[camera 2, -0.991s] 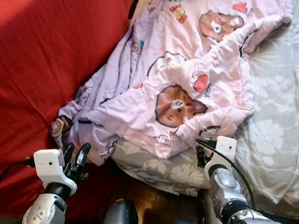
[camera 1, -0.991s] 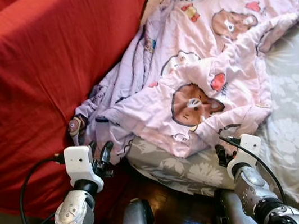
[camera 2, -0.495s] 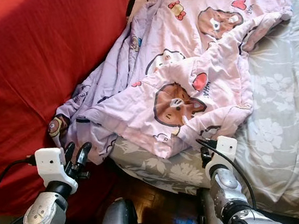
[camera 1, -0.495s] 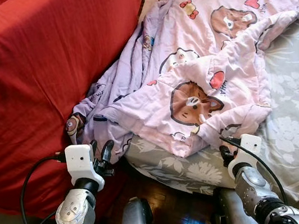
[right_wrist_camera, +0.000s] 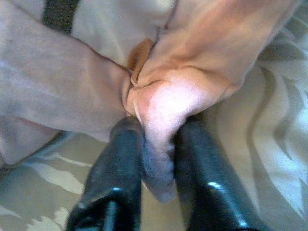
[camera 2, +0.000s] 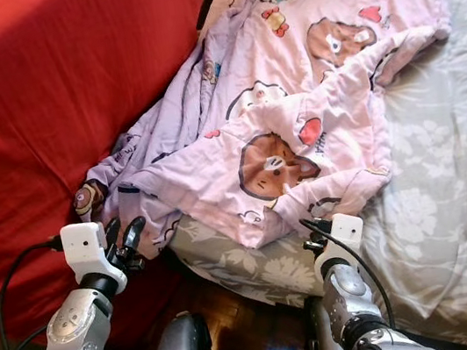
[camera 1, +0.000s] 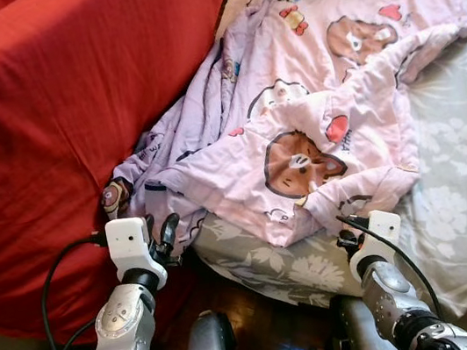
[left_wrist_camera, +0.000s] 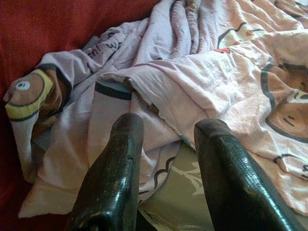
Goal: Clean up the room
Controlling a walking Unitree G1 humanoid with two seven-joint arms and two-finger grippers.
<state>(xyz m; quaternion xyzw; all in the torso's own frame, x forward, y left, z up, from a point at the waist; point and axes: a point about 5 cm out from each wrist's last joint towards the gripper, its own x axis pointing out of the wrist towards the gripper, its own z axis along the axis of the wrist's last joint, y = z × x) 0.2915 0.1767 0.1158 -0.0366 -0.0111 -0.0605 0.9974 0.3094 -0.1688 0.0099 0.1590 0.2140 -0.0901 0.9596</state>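
Blanket grab just getting started, nothing tidied yet

The pink cartoon-bear blanket point(camera 1: 319, 99) is all rumpled across the grey floral bedsheet point(camera 1: 463, 219), filling the middle and upper right of the frame, its edge spilling against the red sofa point(camera 1: 56, 123) at left. Right gripper point(right_wrist_camera: 156, 159), lower right, has its fingers clamped on a fold of the hem. Left gripper point(camera 1: 162, 238), lower left, sits spread apart just short of the dangling corner. I'd say basically everything's left: lifting, straightening, folding.
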